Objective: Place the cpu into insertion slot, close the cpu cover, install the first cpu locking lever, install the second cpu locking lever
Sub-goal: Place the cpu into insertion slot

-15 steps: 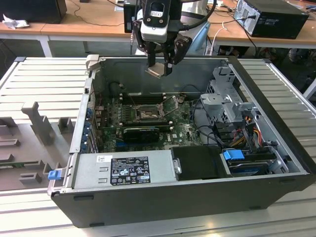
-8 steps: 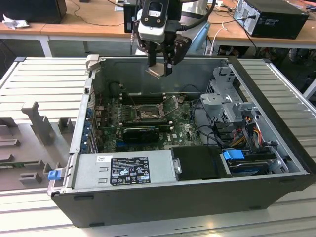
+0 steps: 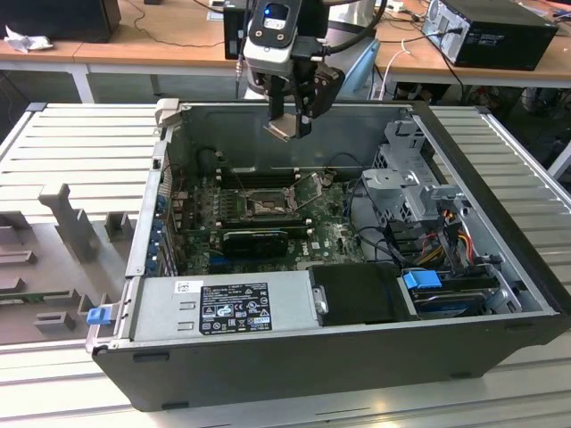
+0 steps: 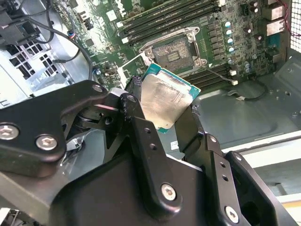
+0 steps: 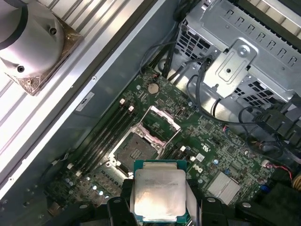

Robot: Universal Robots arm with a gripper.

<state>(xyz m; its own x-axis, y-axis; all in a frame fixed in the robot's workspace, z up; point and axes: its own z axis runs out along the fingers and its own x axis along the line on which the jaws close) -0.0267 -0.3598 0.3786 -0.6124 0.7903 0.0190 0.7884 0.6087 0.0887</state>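
Open case [image 3: 375,366] below: my gripper [image 3: 291,120] clamps the cpu [image 5: 159,195] high above the bare slot [image 5: 133,153]. Placing step, I judge; it needs squaring up

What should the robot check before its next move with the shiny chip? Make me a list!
1. The gripper is shut on the cpu's edges: ok.
2. The cpu cover is lifted off the insertion slot: ok.
3. Nothing lies in the insertion slot: ok.
4. The cpu's corners match the slot's: cannot tell.
5. The cpu is down at the slot: not ok, it hangs above the open case.
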